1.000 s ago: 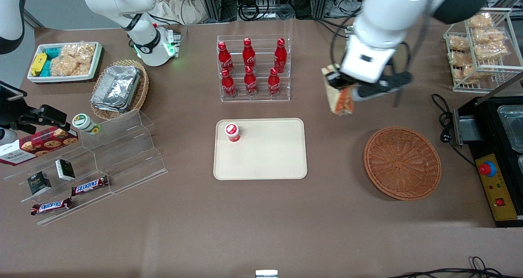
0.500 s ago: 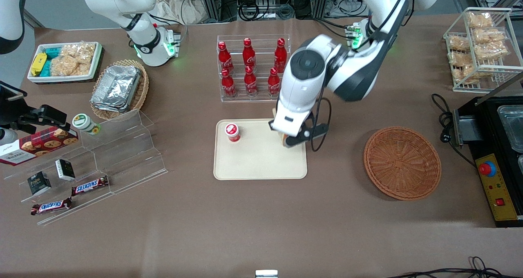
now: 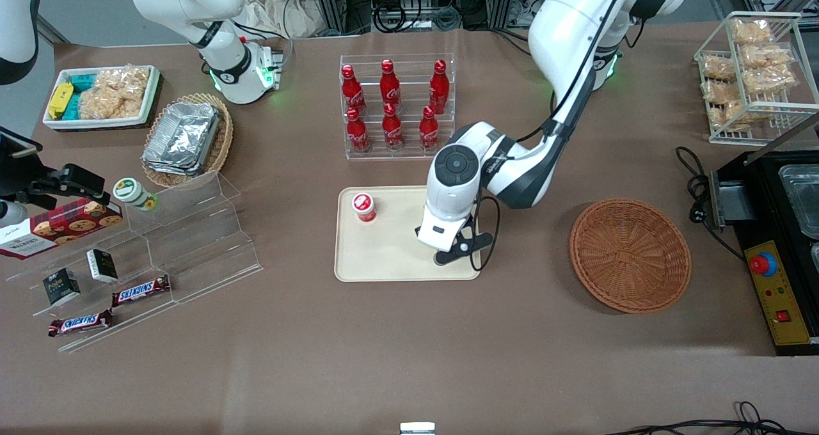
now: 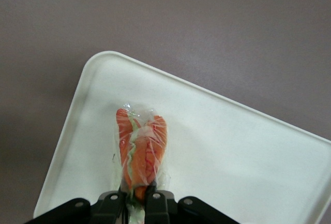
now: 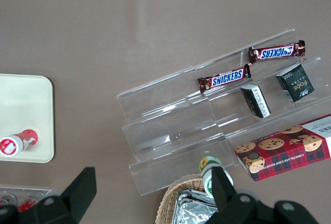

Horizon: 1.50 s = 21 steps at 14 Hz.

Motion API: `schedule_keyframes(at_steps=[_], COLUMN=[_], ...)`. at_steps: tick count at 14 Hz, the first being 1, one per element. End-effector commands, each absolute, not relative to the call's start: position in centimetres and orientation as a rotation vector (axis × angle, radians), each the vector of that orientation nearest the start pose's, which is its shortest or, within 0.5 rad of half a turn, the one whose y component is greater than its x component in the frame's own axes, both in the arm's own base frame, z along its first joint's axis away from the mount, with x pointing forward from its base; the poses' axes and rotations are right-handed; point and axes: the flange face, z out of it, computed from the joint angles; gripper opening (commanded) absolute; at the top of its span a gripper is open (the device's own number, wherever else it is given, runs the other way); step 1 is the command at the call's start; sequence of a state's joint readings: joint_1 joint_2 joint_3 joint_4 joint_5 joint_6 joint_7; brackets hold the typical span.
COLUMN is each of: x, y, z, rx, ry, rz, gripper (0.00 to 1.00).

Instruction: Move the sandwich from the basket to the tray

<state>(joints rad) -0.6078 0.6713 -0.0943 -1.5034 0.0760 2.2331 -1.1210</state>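
**A:** Status on the left arm's pincer (image 4: 138,199)?

**B:** Pinching the plastic-wrapped triangular sandwich with pale bread and orange-red and green filling (image 4: 140,154). Fingers (image 4: 153,202) are pressed onto the wedge's narrow end, cut edge pointing away from the wrist. Wrist view shows it over the flat beige rectangular plastic tray with rounded corners (image 4: 248,146), near one corner. Can't tell if it's touching the tray floor or just above.

**A:** Why that grip?

**B:** My read: holding the thin end keeps the filling face clear and lets the wedge go down flat. Front view puts the pincer (image 3: 448,246) at roughly 4 o'clock on the tray (image 3: 384,262), arm body hiding the sandwich there.

**A:** So, near release?

**B:** Looks like it. The round reddish-brown woven wicker basket (image 3: 630,254) sits well off at 3 o'clock from the tray, toward the working arm's end of the worktop (image 3: 409,358), nothing in it.

**A:** Obstacles?

**B:** One small red-capped cup (image 3: 364,206) on the tray at about 10 o'clock, well apart from the pincer. Clear acrylic rack of red cola bottles (image 3: 397,105) at 12 o'clock off the tray, near the arm's elbow; watch that on retract. Tiered acrylic stand with chocolate bars (image 3: 141,291) at 9 o'clock, not a factor.
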Motion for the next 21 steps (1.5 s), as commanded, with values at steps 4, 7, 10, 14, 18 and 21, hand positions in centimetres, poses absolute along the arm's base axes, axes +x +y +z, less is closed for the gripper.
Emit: schedule_keyframes(at_steps=[4, 7, 10, 14, 18, 21], x=[56.1, 56.5, 57.8, 58.2, 60.0, 60.7], y=[-45.4, -45.2, -42.0, -36.3, -28.9, -23.1], z=[26.9, 30.2, 37.4, 47.8, 53.0, 55.1], rx=[-3.116, -3.117, -3.065, -3.016, -3.018, -3.029], ry=[-0.634, -0.742, -0.921, -1.070, -1.043, -0.925], rz=[-0.124, -0.176, -0.244, -0.297, -0.336, -0.291], gripper=[0.91, 1.00, 1.00, 1.00, 1.00, 1.00])
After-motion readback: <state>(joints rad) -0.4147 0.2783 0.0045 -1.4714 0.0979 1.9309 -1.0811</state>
